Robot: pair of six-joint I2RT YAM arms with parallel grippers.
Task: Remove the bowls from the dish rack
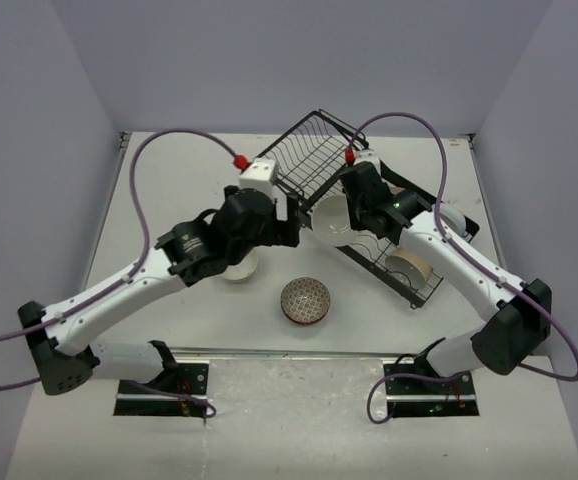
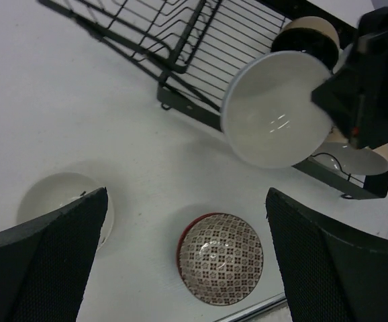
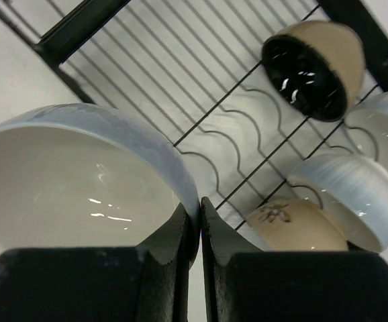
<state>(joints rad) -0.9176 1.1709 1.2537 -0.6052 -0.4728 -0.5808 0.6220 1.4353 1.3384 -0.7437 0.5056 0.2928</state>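
- Right wrist view: the white bowl [image 3: 80, 181] is hanging tilted in the air, its rim pinched between the nearly closed fingers of the right gripper [image 3: 200, 204].
- It is hovering over the left edge of the black wire dish rack [image 1: 314, 155], which is lying diagonally across the table [image 1: 169, 180].
- Inside the rack, a tan bowl with a black inside [image 3: 315, 64] is lying on its side, and a ribbed pale bowl [image 3: 348, 194] is leaning against a cream bowl with a small drawing [image 3: 288, 225].
- On the table just beside the rack, a brown patterned bowl [image 1: 306, 300] and a plain white bowl [image 2: 63, 198] are sitting upright, apart from each other.
- The left gripper [image 2: 186, 198] is hovering above those two with its fingers spread wide, gripping nothing.
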